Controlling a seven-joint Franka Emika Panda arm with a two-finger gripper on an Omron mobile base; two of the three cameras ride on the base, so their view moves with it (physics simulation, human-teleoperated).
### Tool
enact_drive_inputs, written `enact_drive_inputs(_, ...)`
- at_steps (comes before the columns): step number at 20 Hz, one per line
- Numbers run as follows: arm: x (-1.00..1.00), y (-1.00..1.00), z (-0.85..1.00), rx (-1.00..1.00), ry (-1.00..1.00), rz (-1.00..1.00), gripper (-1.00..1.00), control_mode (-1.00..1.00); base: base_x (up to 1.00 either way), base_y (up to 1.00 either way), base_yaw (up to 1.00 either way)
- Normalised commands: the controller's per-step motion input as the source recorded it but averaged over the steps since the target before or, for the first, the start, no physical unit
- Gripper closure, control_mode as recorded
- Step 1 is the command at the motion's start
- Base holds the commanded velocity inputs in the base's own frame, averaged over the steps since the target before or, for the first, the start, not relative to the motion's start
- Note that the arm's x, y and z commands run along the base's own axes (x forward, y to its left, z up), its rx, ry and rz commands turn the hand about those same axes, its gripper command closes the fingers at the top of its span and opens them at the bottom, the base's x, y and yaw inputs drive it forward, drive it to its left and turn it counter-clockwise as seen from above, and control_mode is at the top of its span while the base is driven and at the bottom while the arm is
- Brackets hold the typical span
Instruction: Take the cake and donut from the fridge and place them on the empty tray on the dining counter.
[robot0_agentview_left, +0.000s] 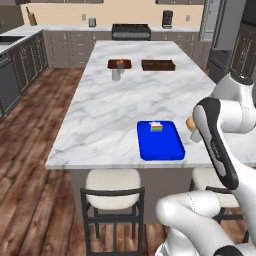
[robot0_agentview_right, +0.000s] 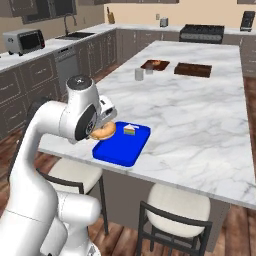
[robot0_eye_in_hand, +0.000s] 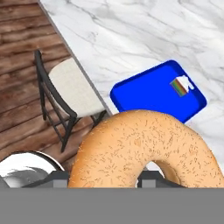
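**Supervisor:** How far along are you?

**Me:** About halfway, by my reading. The cake already sits on the blue tray, in the tray's far half. The donut is not down yet. I have it in the gripper, jaws partly closed on it, and it hangs just off the tray's near-left corner in the right base view, above the edge of the dining counter.

**Supervisor:** What's left, then?

**Me:** I judge one move: carry the donut over the tray's bare near half, lower it and let go. The hand view shows the donut large in front, with the tray beyond it and the cake at the tray's far end, so there looks to be room beside the cake.

**Supervisor:** Give me a count, left to right from the tray.

**Me:** In the left base view, left of the tray and far beyond it, I see two small grey cups and the first dark brown tray, which holds something I cannot make out. Straight beyond the blue tray lies the second dark brown tray. So: one blue tray, two brown trays, one cake, one donut. In the right base view I count two small containers near the brown trays. Two stools stand under the counter edge nearest the tray.
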Motion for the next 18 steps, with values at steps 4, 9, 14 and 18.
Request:
enact_drive_inputs(4, 0.42, 0.13, -0.66, 0.08, 0.00, 0.07, 1.00, -1.00, 0.00, 0.00, 0.00)
enact_drive_inputs(9, 0.75, 0.00, -0.55, 0.13, 0.09, 0.08, 1.00, -1.00, 0.00, 0.00, 0.00)
enact_drive_inputs(14, 0.84, 0.02, -0.60, 0.01, 0.11, 0.03, 1.00, -1.00, 0.00, 0.00, 0.00)
enact_drive_inputs(18, 0.65, 0.00, -0.45, 0.00, 0.00, 0.00, 1.00, -1.00, 0.00, 0.00, 0.00)
